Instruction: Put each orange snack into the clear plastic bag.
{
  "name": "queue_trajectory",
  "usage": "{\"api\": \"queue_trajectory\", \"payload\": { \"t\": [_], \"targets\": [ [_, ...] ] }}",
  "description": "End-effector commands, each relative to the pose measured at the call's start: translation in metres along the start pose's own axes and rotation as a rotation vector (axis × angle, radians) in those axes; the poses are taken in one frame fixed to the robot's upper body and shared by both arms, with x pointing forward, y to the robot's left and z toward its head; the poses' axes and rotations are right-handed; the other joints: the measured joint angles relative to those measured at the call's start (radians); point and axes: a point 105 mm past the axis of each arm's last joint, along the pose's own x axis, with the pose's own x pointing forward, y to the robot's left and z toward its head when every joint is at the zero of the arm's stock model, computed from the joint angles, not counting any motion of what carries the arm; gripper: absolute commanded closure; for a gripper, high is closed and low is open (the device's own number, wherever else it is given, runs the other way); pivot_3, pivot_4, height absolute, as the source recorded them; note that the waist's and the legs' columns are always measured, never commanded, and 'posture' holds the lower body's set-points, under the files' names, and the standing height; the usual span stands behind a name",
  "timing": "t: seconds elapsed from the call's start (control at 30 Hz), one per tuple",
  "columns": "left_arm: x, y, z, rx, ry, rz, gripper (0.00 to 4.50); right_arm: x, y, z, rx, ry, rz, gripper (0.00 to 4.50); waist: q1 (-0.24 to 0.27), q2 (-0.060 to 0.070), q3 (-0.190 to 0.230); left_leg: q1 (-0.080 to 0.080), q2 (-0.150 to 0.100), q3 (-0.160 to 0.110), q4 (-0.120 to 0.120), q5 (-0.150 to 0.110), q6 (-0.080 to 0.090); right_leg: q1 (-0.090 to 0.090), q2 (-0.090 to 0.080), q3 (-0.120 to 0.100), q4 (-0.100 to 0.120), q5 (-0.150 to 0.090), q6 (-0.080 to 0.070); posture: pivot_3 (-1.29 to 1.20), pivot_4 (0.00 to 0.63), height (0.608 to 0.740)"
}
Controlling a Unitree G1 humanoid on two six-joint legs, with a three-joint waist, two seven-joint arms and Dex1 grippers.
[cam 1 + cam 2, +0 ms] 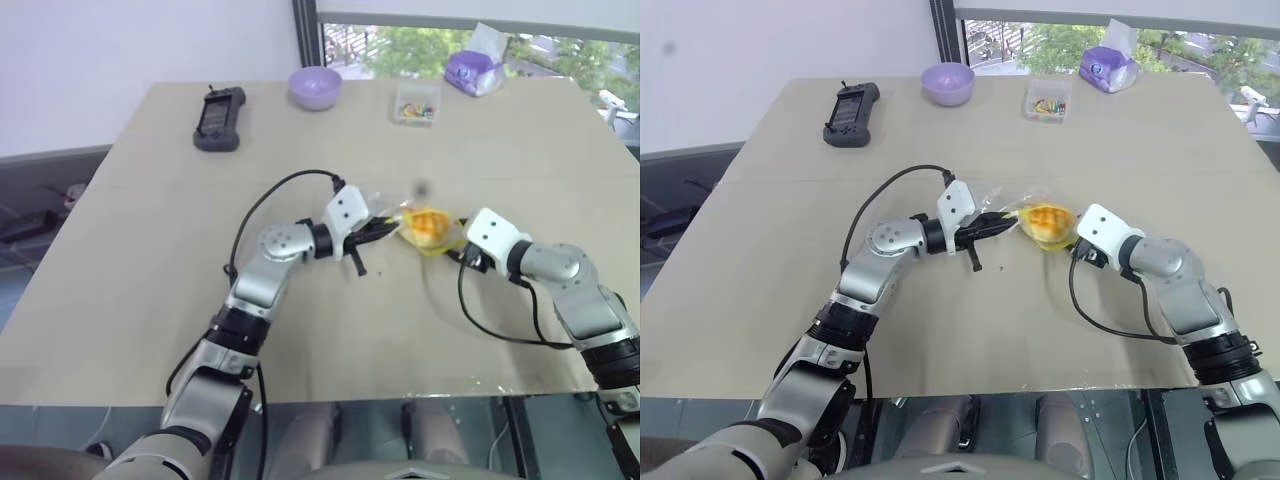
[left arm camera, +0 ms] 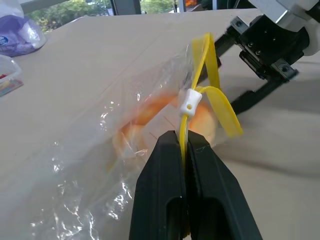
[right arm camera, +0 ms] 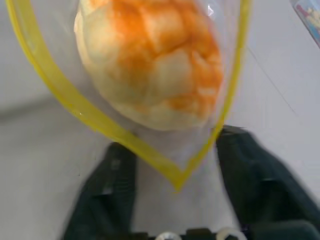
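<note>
Mid-table, left end effector [image 2: 186, 150] pinches bag [image 2: 100, 165]; right end effector [image 3: 175, 160] gapes.

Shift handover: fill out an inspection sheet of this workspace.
Surface: beige table, bare around the arms.
Job's things: orange snack sits inside the clear plastic bag, mouth with yellow drawstring open.
Clutter: purple bowl, dark handheld device, small clear box, purple packet along the far edge.
Grippers: left pincer shut on the bag's drawstring; right pincer open at the bag's mouth, fingers either side of the drawstring's tip.
Cables: black cables loop off both wrists.
Surroundings: white wall, window with trees.
</note>
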Motion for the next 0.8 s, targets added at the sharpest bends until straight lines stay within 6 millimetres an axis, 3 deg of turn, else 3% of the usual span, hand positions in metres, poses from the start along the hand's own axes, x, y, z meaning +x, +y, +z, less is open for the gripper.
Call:
{"api": "queue_trajectory", "payload": {
  "t": [0.03, 0.07, 0.1, 0.37, 0.5, 0.67, 0.8],
  "targets": [
    [-0.004, 0.005, 0.017, 0.030, -0.057, 0.023, 4.50, -0.007, -0.015, 0.003, -0.017, -0.007, -0.070, 3.88, 0.000, 0.000, 0.000, 0.000, 0.000, 0.000, 0.000, 0.000, 0.000, 0.000, 0.000, 0.000, 0.000, 0.000, 0.000, 0.00, 0.150, 0.740],
    [-0.004, 0.005, 0.017, 0.029, -0.057, 0.024, 4.50, -0.007, -0.017, 0.003, -0.015, -0.008, -0.078, 4.30, 0.000, 0.000, 0.000, 0.000, 0.000, 0.000, 0.000, 0.000, 0.000, 0.000, 0.000, 0.000, 0.000, 0.000, 0.000, 0.00, 0.150, 0.740],
    [-0.004, 0.005, 0.017, 0.029, -0.057, 0.025, 4.50, -0.007, -0.017, 0.003, -0.014, -0.007, -0.082, 4.42, 0.000, 0.000, 0.000, 0.000, 0.000, 0.000, 0.000, 0.000, 0.000, 0.000, 0.000, 0.000, 0.000, 0.000, 0.000, 0.00, 0.150, 0.740],
    [-0.006, 0.008, 0.019, 0.028, -0.060, 0.033, 4.50, -0.012, -0.029, 0.002, -0.029, 0.001, -0.118, 4.42, 0.000, 0.000, 0.000, 0.000, 0.000, 0.000, 0.000, 0.000, 0.000, 0.000, 0.000, 0.000, 0.000, 0.000, 0.000, 0.00, 0.150, 0.740],
    [-0.012, 0.020, 0.028, 0.076, -0.070, 0.061, 4.50, -0.032, -0.057, 0.014, -0.082, -0.006, -0.119, 4.42, 0.000, 0.000, 0.000, 0.000, 0.000, 0.000, 0.000, 0.000, 0.000, 0.000, 0.000, 0.000, 0.000, 0.000, 0.000, 0.00, 0.150, 0.740],
    [-0.020, 0.055, 0.044, 0.149, -0.077, 0.163, 4.50, -0.065, -0.109, 0.048, -0.172, -0.027, -0.154, 4.42, 0.000, 0.000, 0.001, -0.001, 0.000, 0.000, 0.000, 0.000, 0.000, 0.000, 0.000, 0.000, 0.000, 0.000, 0.000, 0.00, 0.150, 0.740],
    [-0.014, 0.064, 0.053, 0.198, -0.100, 0.199, 4.50, -0.069, -0.127, 0.066, -0.239, -0.050, -0.199, 4.42, -0.003, 0.000, 0.001, 0.000, 0.000, 0.000, -0.001, 0.000, 0.000, 0.000, 0.000, 0.000, -0.002, 0.000, 0.000, 0.00, 0.150, 0.740]
  ]
}}
